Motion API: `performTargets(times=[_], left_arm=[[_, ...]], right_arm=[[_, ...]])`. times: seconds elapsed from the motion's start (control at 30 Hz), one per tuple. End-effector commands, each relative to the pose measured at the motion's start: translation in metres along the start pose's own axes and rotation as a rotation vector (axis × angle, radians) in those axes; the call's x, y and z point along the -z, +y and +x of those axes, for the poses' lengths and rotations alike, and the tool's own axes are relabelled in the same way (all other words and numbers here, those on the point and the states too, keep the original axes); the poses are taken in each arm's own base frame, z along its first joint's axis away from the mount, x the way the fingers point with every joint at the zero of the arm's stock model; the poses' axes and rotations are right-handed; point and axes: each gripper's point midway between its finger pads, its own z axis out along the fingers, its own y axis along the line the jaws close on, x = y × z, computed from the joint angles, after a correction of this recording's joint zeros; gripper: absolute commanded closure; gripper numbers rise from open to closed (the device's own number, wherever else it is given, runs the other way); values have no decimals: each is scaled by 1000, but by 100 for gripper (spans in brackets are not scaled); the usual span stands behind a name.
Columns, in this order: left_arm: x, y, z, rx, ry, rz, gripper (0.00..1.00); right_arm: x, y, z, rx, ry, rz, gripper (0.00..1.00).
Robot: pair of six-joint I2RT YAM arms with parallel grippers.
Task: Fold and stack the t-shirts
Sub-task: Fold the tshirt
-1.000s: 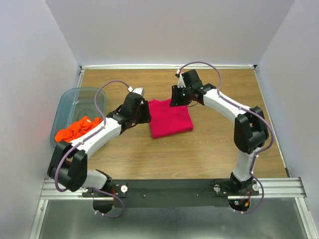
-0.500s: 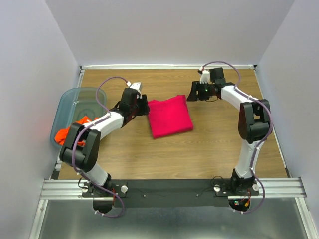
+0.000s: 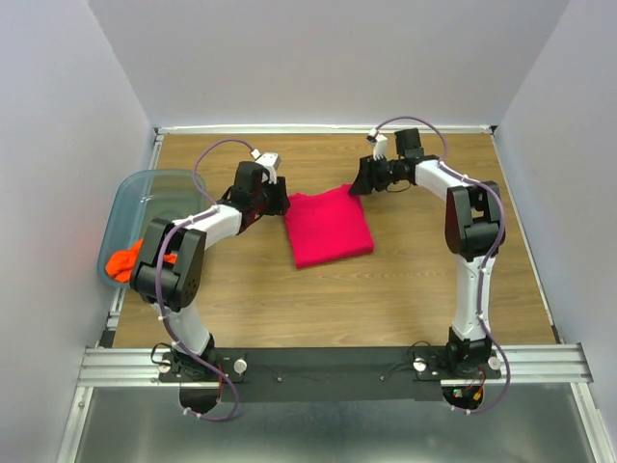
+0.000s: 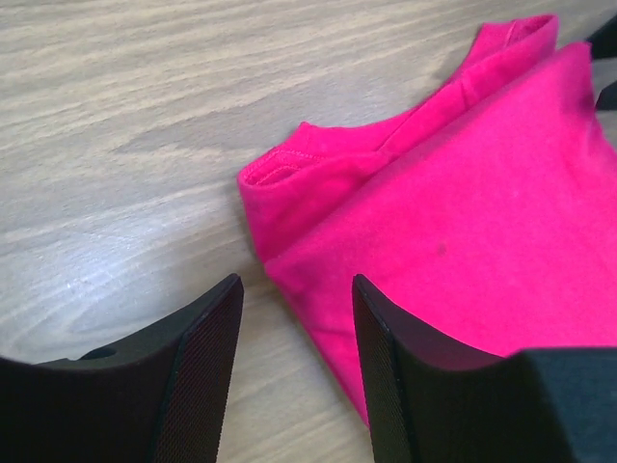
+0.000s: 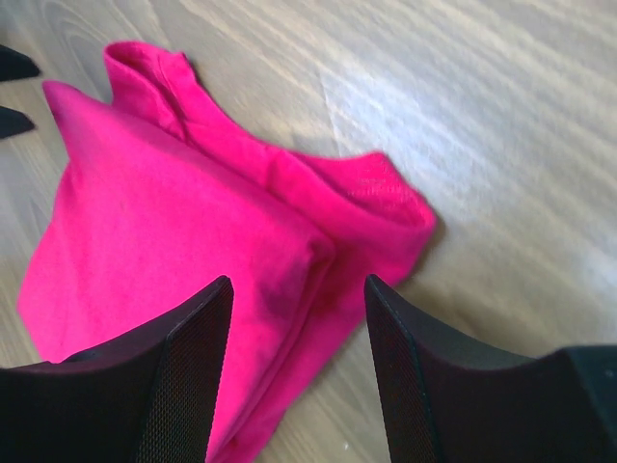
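Note:
The magenta-pink t-shirt (image 3: pixel 328 225) lies folded into a rough square on the wooden table. My left gripper (image 3: pixel 281 201) is open and empty at the shirt's far left corner; in the left wrist view (image 4: pixel 294 333) the shirt (image 4: pixel 463 231) lies between and beyond the fingers. My right gripper (image 3: pixel 357 183) is open and empty at the shirt's far right corner; in the right wrist view (image 5: pixel 297 338) the folded edge of the shirt (image 5: pixel 174 222) lies between the fingers. The orange t-shirt (image 3: pixel 123 260) lies crumpled in the bin, partly hidden by the left arm.
A translucent blue-grey plastic bin (image 3: pixel 145 188) stands at the table's left edge. White walls close the table on the left, back and right. Bare wood (image 3: pixel 366 289) lies in front of the pink shirt.
Both grippers have come down to the pink shirt's far corners. The left arm's elbow has swung right. The right gripper moved out, then back to the corner.

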Motion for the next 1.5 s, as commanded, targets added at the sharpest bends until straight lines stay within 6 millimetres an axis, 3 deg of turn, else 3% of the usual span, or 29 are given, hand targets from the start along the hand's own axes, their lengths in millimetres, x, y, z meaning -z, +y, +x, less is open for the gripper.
performTargets(times=[0.0, 0.43, 0.67, 0.77, 0.93, 1.03, 1.07, 1.17, 1.27, 1.33, 1.47], left_arm=[[-11, -5, 0, -48, 13, 69, 43], [-26, -1, 8, -68, 61, 82, 46], [-29, 3, 9, -79, 72, 76, 46], [-29, 7, 8, -84, 72, 75, 46], [-32, 6, 11, -86, 84, 94, 50], [-32, 4, 15, -91, 95, 112, 61], [-33, 4, 17, -92, 99, 113, 69], [-33, 5, 18, -92, 102, 110, 70], [-34, 5, 18, -92, 104, 108, 90], [-34, 6, 18, -92, 105, 105, 98], [-27, 3, 11, -98, 87, 108, 100]], right_arm=[[-11, 5, -11, 44, -23, -89, 36], [-26, 7, -12, 23, -23, -194, 44], [-26, 10, -13, 19, -24, -220, 67], [-26, 12, -15, 21, -26, -225, 87], [-25, 12, -17, 23, -30, -223, 95], [-24, 12, -18, 23, -31, -218, 98], [-24, 12, -19, 23, -33, -216, 99], [-23, 14, -20, 22, -34, -221, 100], [-22, 15, -21, 26, -37, -219, 99], [-19, 17, -25, 33, -43, -218, 99], [-11, 22, -30, 51, -54, -206, 99]])
